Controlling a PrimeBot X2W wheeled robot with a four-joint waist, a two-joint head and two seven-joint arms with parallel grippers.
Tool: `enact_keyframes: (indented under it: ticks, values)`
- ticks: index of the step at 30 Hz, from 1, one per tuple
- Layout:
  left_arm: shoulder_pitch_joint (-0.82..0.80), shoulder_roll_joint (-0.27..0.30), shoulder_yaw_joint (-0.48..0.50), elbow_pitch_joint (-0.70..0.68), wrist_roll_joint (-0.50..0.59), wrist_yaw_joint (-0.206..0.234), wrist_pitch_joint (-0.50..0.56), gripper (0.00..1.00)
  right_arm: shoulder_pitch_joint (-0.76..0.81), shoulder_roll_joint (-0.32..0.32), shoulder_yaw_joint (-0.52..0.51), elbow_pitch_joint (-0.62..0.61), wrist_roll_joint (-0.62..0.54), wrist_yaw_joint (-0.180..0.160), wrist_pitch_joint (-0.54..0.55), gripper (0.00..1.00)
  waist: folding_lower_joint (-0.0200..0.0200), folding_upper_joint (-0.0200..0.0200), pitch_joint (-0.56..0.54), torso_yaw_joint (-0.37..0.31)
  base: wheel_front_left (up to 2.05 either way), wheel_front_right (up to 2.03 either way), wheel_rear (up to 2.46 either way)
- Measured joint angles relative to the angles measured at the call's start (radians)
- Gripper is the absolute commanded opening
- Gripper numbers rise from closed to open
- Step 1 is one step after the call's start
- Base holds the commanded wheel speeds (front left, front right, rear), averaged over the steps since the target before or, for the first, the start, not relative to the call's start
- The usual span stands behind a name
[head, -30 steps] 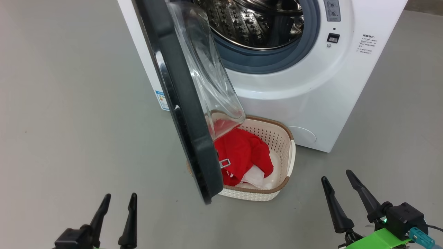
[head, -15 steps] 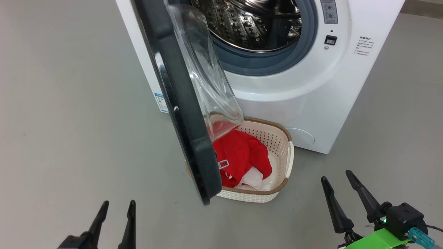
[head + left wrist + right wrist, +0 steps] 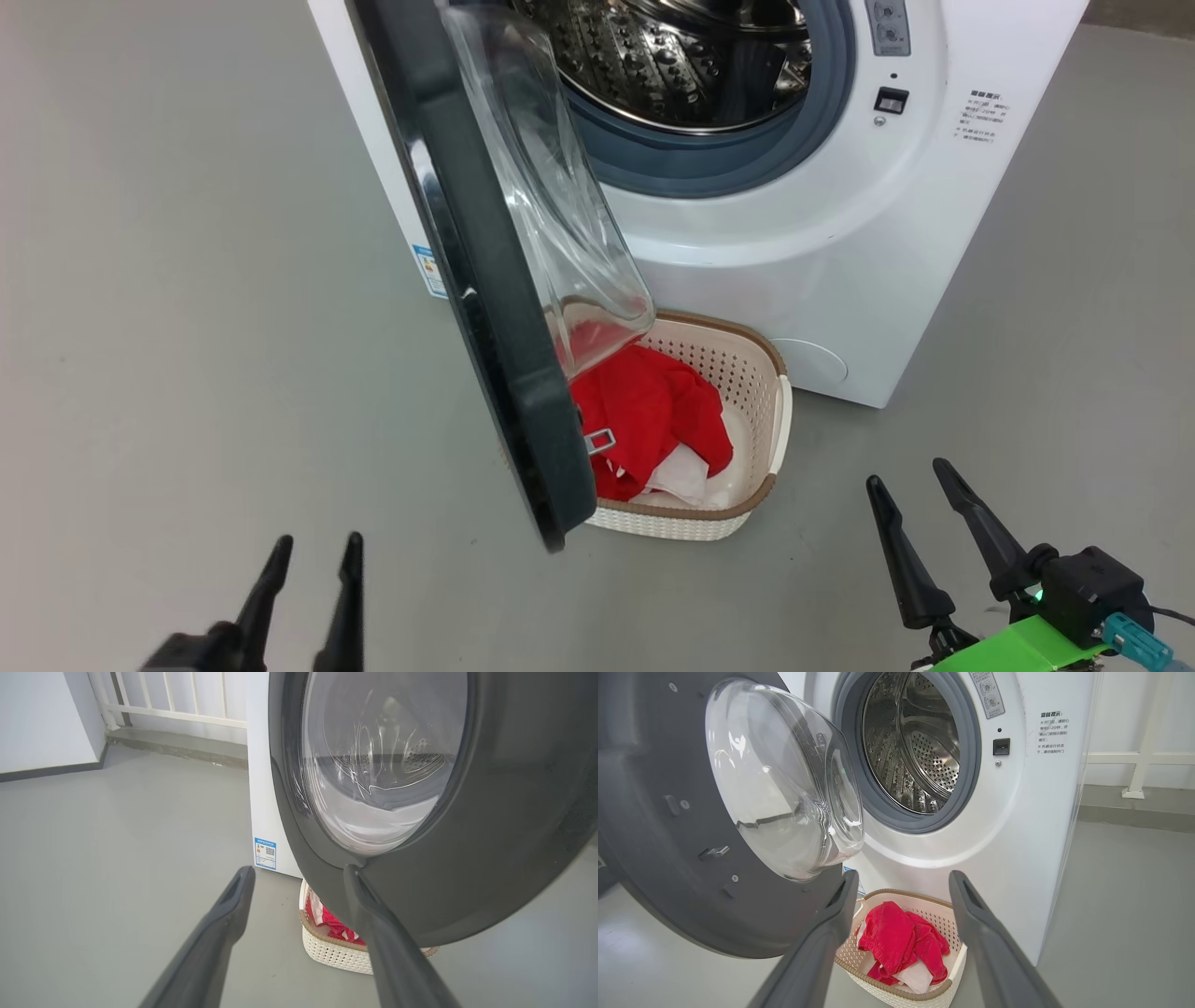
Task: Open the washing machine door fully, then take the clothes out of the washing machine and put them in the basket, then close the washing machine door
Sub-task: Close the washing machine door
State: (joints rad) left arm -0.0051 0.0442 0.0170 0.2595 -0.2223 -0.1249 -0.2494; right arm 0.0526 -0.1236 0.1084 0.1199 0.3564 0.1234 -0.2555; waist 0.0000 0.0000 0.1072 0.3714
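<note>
Left hand (image 3: 318, 541) and right hand (image 3: 907, 474) both hang wide open, holding nothing. Clothes (image 3: 653, 411) sit in the basket (image 3: 761, 350) beside the open washing machine door (image 3: 485, 308), so I'd push its outer rim with the left, steadily, till it latches.

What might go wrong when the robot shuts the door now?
1. The door hangs close above the basket, so swinging it shut might clip the basket's edge or snag the clothes piled inside.
2. The open left end effector would have to push on the door's smooth dark face, so it might slide off.
</note>
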Motion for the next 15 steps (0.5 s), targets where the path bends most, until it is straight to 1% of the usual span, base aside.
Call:
enact_keyframes:
  ticks: [2,3,4,5,7,10,13,15]
  values:
    - [-0.002,-0.001,0.004,-0.006,-0.07,0.0,0.0,0.09,0.0,0.0,0.0,0.0,0.0,0.0,0.0,1.0,0.0,0.0,0.003,-0.002,0.0,0.0,0.0]
    - [-0.004,-0.002,0.011,-0.012,-0.128,0.0,0.0,0.0,0.0,0.0,-0.001,0.0,0.0,0.0,0.0,1.0,-0.0001,0.0,0.005,-0.004,0.0,0.0,0.0]
    - [-0.009,-0.003,0.019,-0.019,-0.192,0.0,0.0,0.0,0.0,0.0,-0.002,0.0,0.0,0.0,0.0,1.0,0.0,0.0,0.006,-0.005,0.0,0.0,0.0]
    - [-0.019,-0.001,0.019,-0.026,-0.28,0.0,0.0,0.0,-0.001,0.0,-0.002,0.0,0.0,0.0,0.0,1.0,-0.0001,0.0,0.007,-0.007,0.0,0.0,0.0]
    - [-0.039,-0.004,0.012,-0.059,-0.483,0.0,0.0,0.0,-0.001,0.0,-0.002,0.0,0.0,0.0,0.0,1.0,0.0,0.0,0.009,-0.012,0.0,0.0,0.0]
    - [-0.065,-0.004,0.006,-0.115,-0.842,0.0,0.0,0.0,-0.002,0.001,-0.004,0.0,0.0,0.0,0.0,1.0,0.0,0.0,0.013,-0.021,0.0,0.0,0.0]
    - [-0.066,-0.002,-0.028,-0.166,-1.104,0.0,-0.003,0.0,-0.002,0.002,-0.003,0.0,0.0,0.0,0.0,1.0,0.0,0.0,0.018,-0.033,0.0,0.0,0.0]
    - [-0.066,0.0,-0.051,-0.188,-1.267,0.0,0.066,0.0,-0.007,0.003,-0.003,0.0,0.0,0.0,0.0,1.0,-0.0001,0.0,0.023,-0.042,0.0,0.0,0.0]
